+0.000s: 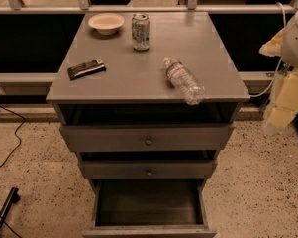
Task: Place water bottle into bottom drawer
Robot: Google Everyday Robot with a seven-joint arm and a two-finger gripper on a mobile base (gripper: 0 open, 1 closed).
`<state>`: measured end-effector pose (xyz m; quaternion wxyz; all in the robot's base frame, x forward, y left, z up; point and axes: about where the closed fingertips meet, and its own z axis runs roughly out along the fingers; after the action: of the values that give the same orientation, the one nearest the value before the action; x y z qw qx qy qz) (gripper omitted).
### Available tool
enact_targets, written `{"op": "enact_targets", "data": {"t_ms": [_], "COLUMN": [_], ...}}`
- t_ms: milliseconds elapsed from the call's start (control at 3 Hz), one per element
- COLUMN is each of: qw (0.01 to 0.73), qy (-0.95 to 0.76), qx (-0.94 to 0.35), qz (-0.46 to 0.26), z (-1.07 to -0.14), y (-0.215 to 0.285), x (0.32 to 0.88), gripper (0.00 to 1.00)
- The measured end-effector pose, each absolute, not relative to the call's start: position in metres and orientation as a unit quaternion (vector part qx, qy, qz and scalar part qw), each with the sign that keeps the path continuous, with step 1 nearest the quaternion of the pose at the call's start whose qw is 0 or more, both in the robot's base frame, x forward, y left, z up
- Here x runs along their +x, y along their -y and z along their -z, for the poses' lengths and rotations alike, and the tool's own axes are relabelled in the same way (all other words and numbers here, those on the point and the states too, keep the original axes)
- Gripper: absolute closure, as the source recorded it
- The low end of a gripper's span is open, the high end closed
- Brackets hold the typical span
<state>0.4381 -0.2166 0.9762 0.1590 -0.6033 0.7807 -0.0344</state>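
Observation:
The water bottle (183, 80), clear and crinkled with a white cap and a white-and-red label band, lies on its side on the grey cabinet top (124, 68). It is near the front right corner, its base reaching the front edge. The bottom drawer (148, 230) is pulled out towards me, and its deep dark interior holds nothing I can see. My gripper (276, 114) and pale arm hang at the right edge of the view, beside the cabinet. They are to the right of the bottle, higher, and clear of it.
On the cabinet top stand a silver soda can (140, 31) and a cream bowl (106, 23) at the back, with a flat black packet (86, 69) at the left. The two upper drawers (147, 139) have round knobs. Cables (10, 133) lie on the speckled floor at left. A railing runs behind.

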Motion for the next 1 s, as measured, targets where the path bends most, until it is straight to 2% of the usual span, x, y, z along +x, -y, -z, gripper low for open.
{"op": "enact_targets", "data": {"t_ms": [333, 1000], "qw": [0.159, 0.138], "qy": [-0.781, -0.8], "qx": [-0.603, -0.584], "qz": [0.034, 0.009], "z": [-0.976, -0.947], "y": [0.217, 0.163], "x": [0.438, 0.51], "gripper": [0.0, 0.0]}}
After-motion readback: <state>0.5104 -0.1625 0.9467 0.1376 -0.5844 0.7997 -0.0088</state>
